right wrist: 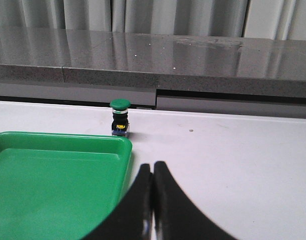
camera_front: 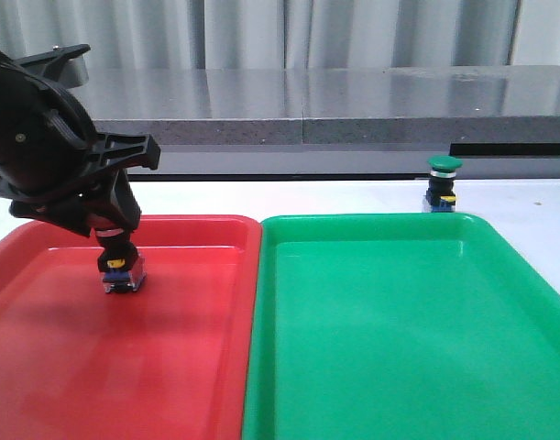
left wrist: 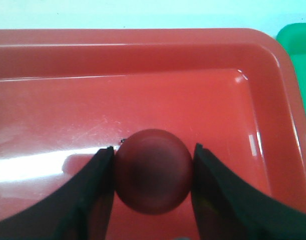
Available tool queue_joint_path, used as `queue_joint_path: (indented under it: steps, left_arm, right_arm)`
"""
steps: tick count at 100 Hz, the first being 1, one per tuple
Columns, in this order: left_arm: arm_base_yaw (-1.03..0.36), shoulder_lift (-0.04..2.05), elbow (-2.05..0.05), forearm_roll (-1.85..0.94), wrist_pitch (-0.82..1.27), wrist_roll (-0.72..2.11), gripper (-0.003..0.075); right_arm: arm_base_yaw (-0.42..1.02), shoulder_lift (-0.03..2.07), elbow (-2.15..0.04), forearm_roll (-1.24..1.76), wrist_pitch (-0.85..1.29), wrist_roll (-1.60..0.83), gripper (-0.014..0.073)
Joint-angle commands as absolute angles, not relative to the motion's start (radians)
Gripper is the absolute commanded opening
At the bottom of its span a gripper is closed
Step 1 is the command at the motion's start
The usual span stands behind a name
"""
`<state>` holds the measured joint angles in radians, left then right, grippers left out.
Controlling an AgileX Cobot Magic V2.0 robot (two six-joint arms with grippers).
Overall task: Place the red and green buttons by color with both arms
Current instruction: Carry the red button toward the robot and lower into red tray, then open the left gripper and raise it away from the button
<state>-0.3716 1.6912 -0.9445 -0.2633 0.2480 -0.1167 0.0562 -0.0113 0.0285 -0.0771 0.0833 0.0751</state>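
My left gripper [camera_front: 117, 240] is shut on the dark red cap of the red button [camera_front: 124, 272], whose black body reaches down to the floor of the red tray [camera_front: 197, 223]. In the left wrist view the round cap [left wrist: 153, 172] sits between the two black fingers [left wrist: 100, 175], over the red tray [left wrist: 142, 37]. The green button [camera_front: 443, 183] stands upright on the white table just behind the green tray [camera_front: 371, 220] at its far right corner. My right gripper [right wrist: 153, 165] is shut and empty over the table beside the green tray [right wrist: 67, 136], well short of the green button [right wrist: 120, 116]. It does not show in the front view.
The two trays lie side by side, red on the left and green on the right. A grey raised ledge [camera_front: 353, 101] runs along the back of the table. A corner of the green tray [left wrist: 298, 35] shows in the left wrist view.
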Motion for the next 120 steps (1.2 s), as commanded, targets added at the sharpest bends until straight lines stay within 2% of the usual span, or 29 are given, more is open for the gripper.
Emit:
queue_joint_path:
  steps: [1,14,26,44,71,97,120]
  left_arm:
    - [-0.378,1.661,-0.967,-0.274,0.214,-0.122,0.0300]
    - [-0.378,1.661,-0.967,-0.282,0.214,-0.122,0.0501]
    - [-0.378,1.661,-0.967,-0.284,0.215,-0.122,0.0596]
    - [-0.378,1.652,-0.995,-0.284,0.243,-0.122,0.0601]
    - [-0.362,1.533,-1.017,-0.247,0.238,-0.122,0.0600]
    - [-0.270,1.344,-0.996,-0.141,0.241,-0.122,0.0600]
    - [-0.177,1.109,-0.855,-0.119,0.229,-0.120,0.0600]
  right_arm:
    - [0.049,-0.030,0.013,-0.079,0.000,0.067,-0.0067]
    - [0.049,-0.030,0.013,-0.079,0.000,0.067,-0.0067]
    - [0.049,-0.030,0.013,-0.079,0.000,0.067,-0.0067]
    - [0.049,-0.030,0.013,-0.079,0.000,0.067,-0.0067]
    - [0.049,-0.030,0.013,-0.079,0.000,0.067,-0.0067]
    - [0.049,-0.030,0.013,-0.079,0.000,0.067,-0.0067]
    - [0.049,-0.030,0.013,-0.079,0.000,0.067,-0.0067]
